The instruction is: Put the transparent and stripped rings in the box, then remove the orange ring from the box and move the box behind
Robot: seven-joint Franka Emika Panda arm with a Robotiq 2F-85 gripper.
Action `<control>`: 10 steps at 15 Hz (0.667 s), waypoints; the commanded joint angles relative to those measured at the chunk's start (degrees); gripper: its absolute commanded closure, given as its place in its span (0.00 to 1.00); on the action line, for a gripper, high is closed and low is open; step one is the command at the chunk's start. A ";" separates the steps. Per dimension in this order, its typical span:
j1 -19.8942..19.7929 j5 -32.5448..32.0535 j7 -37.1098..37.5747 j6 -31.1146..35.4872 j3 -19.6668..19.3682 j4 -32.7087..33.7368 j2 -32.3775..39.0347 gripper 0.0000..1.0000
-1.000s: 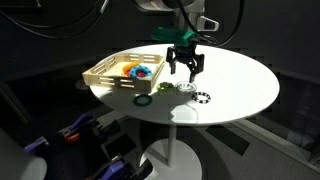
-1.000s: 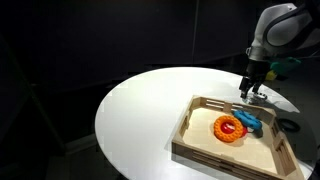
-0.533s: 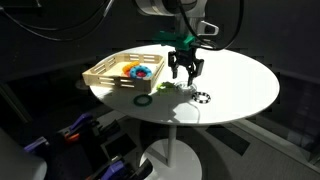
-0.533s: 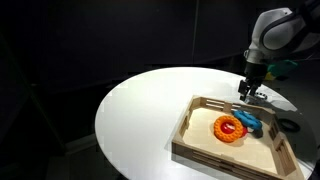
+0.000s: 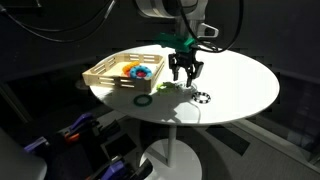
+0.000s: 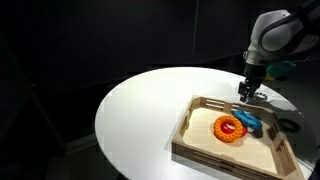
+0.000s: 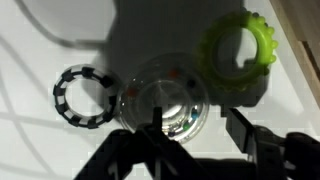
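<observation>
In the wrist view, the gripper (image 7: 195,128) is a dark silhouette cut off by the bottom edge, its fingers (image 7: 238,128) covering the lower part of the transparent ring (image 7: 165,92). In an exterior view, the box (image 6: 215,152) runs off the lower right corner.

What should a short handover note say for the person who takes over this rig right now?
Claw: open, low over the white round table; its jaws seem to straddle one wall of the clear glassy ring, no grip visible yet.
Black-and-white striped ring: on the table beside the clear one, outside the box.
Light wooden slatted box: holds the thick orange ring and a blue ring.
Done: nothing.
Left: both rings into the box, orange ring out, box moved behind.
</observation>
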 commanded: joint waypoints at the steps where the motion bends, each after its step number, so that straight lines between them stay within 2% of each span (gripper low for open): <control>1: -0.09 -0.42 1.15 -0.18 0.04 1.48 0.97 0.41; 2: -0.10 -0.39 1.17 -0.20 0.05 1.53 1.00 0.59; 7: -0.23 0.69 0.87 -1.04 0.42 2.16 0.62 0.97; 8: -0.31 1.17 0.60 -1.35 0.59 2.39 0.47 0.91; 10: -0.61 2.92 -0.28 -2.23 1.17 2.81 -0.01 0.91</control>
